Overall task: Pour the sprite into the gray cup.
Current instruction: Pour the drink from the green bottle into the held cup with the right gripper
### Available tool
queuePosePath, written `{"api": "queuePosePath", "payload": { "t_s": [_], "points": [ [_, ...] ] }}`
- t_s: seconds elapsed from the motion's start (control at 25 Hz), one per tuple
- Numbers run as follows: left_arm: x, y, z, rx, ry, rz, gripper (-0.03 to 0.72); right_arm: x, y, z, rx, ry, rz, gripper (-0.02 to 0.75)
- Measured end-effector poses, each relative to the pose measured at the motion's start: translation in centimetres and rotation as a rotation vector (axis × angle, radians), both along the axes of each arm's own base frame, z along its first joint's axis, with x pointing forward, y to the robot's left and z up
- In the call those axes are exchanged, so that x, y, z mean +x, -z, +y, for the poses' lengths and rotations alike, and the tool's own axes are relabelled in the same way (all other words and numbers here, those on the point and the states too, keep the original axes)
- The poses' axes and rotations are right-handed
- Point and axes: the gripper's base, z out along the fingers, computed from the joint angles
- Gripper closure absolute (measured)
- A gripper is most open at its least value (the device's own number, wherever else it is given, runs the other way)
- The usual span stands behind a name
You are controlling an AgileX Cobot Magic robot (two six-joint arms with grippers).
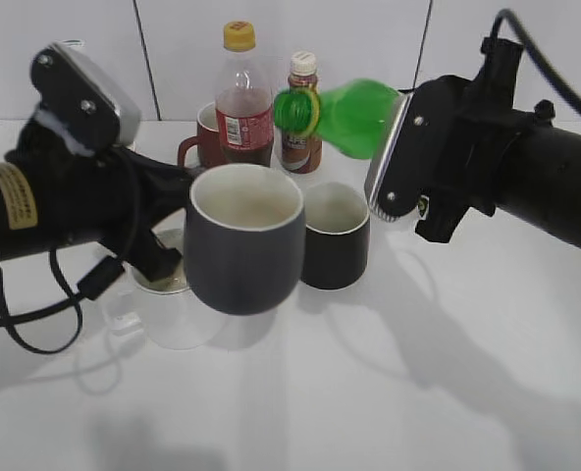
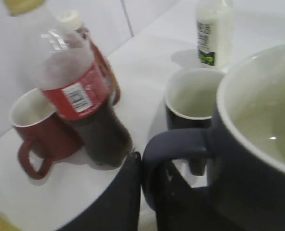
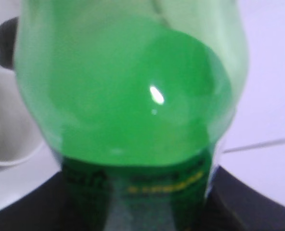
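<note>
The left end effector (image 2: 147, 192) is clamped on the loop handle of the gray cup (image 1: 245, 238), holding it upright in the air above the white bench (image 1: 448, 373), its white inside facing up. From the right, the right end effector (image 1: 389, 162) grips the sprite (image 1: 344, 113) around its labelled body and holds it tipped on its side, the capped mouth pointing left, above and behind the cup's rim. Behind them on the bench stand a black mug (image 1: 335, 235), a red mug (image 2: 36, 132), a cola bottle (image 1: 243, 98) and a small brown bottle (image 1: 301, 118).
</note>
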Motion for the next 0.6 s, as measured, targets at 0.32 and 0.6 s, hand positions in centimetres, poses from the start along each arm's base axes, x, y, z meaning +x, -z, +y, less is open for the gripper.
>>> {"api": "queuePosePath", "payload": {
  "t_s": [0.32, 0.6],
  "points": [
    [-0.69, 0.24, -1.09, 0.002, 0.047, 0.005, 0.641, 0.06, -0.36, 0.07, -0.135, -0.041, -0.101, 0.381],
    [-0.70, 0.21, -1.13, -0.001, 0.049, 0.003, 0.641, 0.00, -0.69, 0.36, -0.207, -0.091, -0.175, 0.381]
  ]
}}
